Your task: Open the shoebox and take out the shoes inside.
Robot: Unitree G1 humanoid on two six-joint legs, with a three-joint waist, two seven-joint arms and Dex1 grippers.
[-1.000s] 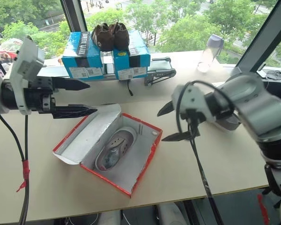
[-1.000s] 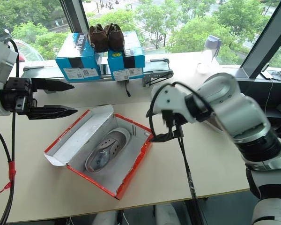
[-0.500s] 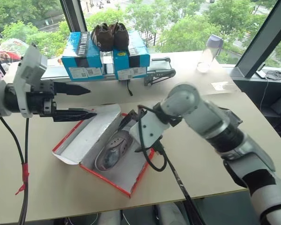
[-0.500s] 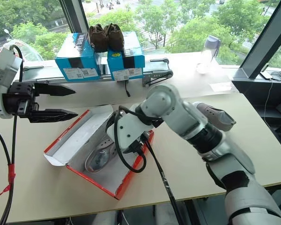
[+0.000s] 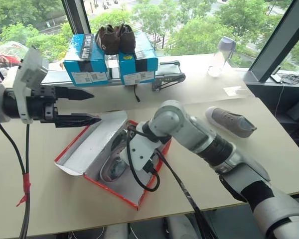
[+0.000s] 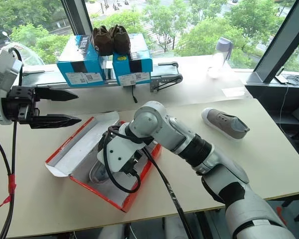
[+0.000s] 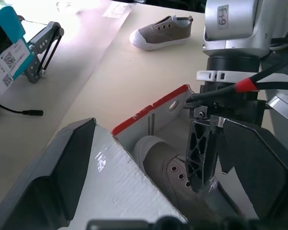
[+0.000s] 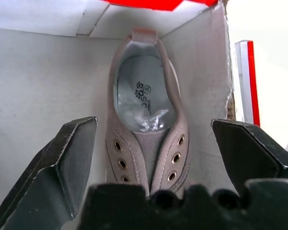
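The red shoebox (image 5: 112,190) lies open on the table, its white-lined lid (image 5: 94,142) folded out to the left. One grey shoe (image 5: 113,168) lies inside it. The other grey shoe (image 5: 230,122) rests on the table to the right. My right gripper (image 8: 153,125) reaches down into the box, open, with one finger on each side of the shoe (image 8: 146,139) and not touching it. My left gripper (image 5: 96,105) hovers open just above the lid's far left corner, holding nothing.
Two blue boxes (image 5: 89,62) stand at the back with dark brown shoes (image 5: 114,37) on top. A black metal stand (image 5: 167,79) lies beside them, and a clear bottle (image 5: 219,56) stands at the back right. A black cable (image 5: 184,191) trails from my right wrist over the front edge.
My right arm swung left and down from beside the box into it, and its wrist rolled. That uncovered the grey shoe on the table. The left gripper stayed put.
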